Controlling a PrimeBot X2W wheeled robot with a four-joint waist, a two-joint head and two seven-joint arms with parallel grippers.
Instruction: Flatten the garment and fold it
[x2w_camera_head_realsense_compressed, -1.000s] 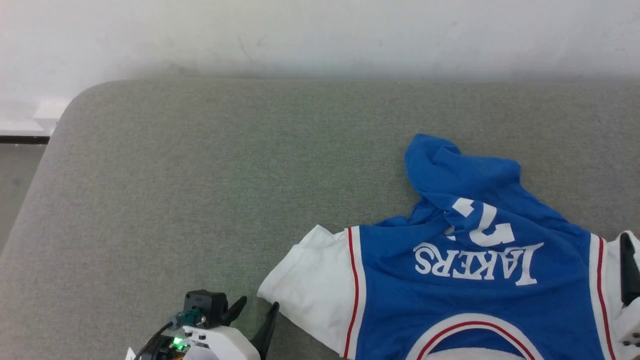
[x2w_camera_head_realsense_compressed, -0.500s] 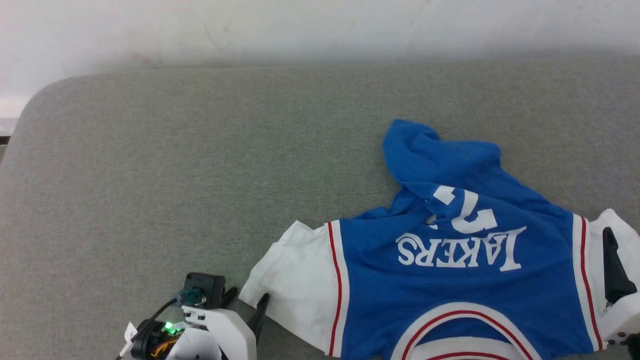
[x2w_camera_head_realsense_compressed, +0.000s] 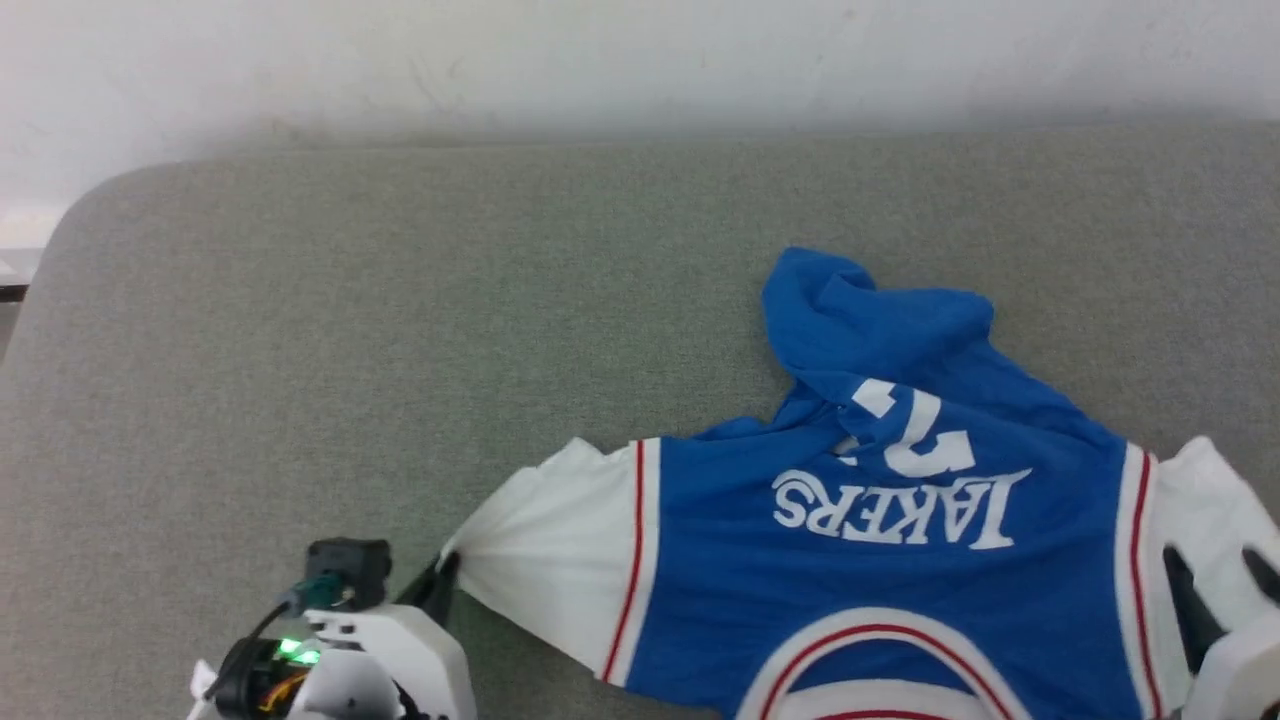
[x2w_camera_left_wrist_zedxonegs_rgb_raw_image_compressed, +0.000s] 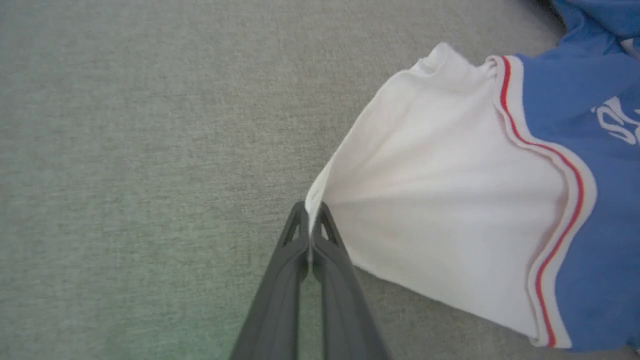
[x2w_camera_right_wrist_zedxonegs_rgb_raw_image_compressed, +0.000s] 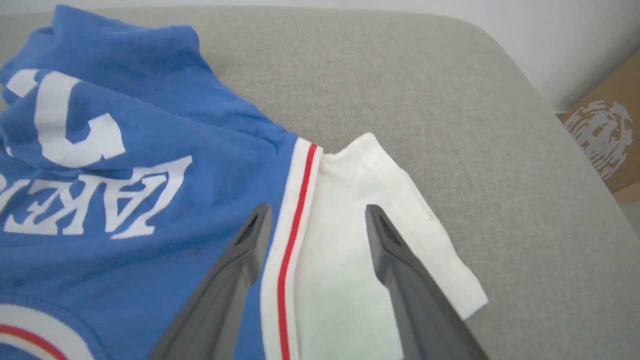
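While tight on the garment (x2w_camera_left_wrist_zedxonegs_rgb_raw_image_compressed: 440, 210) at one sleeve, left pincer (x2w_camera_left_wrist_zedxonegs_rgb_raw_image_compressed: 311, 220); right pincer (x2w_camera_right_wrist_zedxonegs_rgb_raw_image_compressed: 317, 210) agape over the other

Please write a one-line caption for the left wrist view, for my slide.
Left hand pinching the white sleeve of the blue shirt by its edge, on a grey fabric surface.

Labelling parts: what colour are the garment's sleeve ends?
White sleeve ends with thin red stripes; left wrist view best.

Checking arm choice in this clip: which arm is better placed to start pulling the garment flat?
Left. The left gripper is shut on the white sleeve of the garment, with fabric drawn taut toward it. The right gripper stands open over the other sleeve, gripping nothing.
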